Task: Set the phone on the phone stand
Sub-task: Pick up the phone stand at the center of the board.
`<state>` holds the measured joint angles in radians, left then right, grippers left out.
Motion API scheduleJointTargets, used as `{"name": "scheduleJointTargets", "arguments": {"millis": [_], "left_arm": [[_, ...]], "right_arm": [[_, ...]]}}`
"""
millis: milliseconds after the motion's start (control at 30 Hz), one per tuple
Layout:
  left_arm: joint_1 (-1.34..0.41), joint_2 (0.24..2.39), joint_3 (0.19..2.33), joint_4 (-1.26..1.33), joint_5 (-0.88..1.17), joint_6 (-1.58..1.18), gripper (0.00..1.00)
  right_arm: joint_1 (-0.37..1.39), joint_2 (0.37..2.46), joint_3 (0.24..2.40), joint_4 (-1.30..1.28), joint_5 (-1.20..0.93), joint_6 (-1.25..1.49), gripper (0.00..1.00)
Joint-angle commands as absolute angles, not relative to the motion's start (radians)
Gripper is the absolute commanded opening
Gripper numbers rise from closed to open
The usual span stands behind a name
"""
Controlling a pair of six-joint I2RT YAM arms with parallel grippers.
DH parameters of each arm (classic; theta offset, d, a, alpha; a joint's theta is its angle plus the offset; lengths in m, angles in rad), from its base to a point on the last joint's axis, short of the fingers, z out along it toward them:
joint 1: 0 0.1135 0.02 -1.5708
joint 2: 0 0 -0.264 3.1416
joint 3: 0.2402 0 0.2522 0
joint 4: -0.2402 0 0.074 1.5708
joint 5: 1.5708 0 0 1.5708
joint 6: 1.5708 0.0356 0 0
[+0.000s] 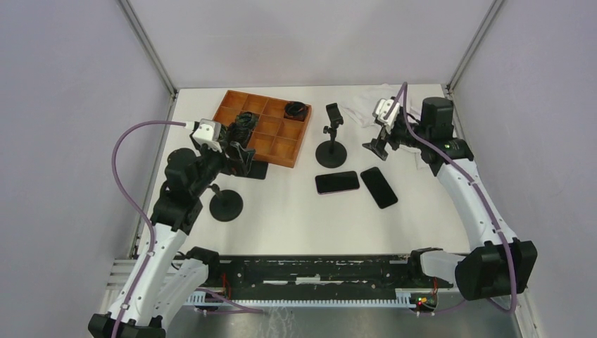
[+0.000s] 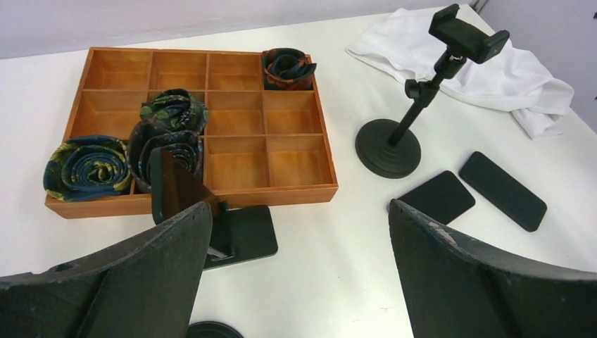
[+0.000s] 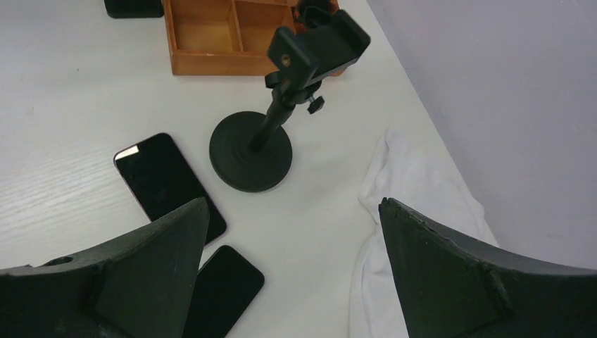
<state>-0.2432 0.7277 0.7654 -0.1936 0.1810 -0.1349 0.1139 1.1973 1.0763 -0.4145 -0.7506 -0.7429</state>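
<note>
Two black phones lie flat mid-table, one (image 1: 337,182) to the left of the other (image 1: 379,187). Just behind them stands a black phone stand (image 1: 332,138) with a round base and an empty clamp on top. My right gripper (image 1: 376,144) hangs open to the right of that stand, above the table. In the right wrist view the stand (image 3: 280,113) is ahead and both phones (image 3: 169,184) (image 3: 224,289) lie by the left finger. My left gripper (image 1: 241,152) is open near the tray. The left wrist view shows the stand (image 2: 417,105) and phones (image 2: 441,197) (image 2: 502,190) off to the right.
An orange compartment tray (image 1: 276,146) holds rolled ties at the back left. A flat-based stand (image 2: 236,229) sits in front of it. Under my left arm there is another round stand base (image 1: 226,205). A white cloth (image 3: 415,204) lies crumpled at the back right.
</note>
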Motion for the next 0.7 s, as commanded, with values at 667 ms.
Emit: {"name": "scheduleJointTargets", "arguments": {"millis": [667], "left_arm": [[-0.253,0.695,0.759,-0.202,0.177,-0.064,1.0]], "right_arm": [[0.488,1.58,1.52,-0.387,-0.063,-0.226,0.98]]}}
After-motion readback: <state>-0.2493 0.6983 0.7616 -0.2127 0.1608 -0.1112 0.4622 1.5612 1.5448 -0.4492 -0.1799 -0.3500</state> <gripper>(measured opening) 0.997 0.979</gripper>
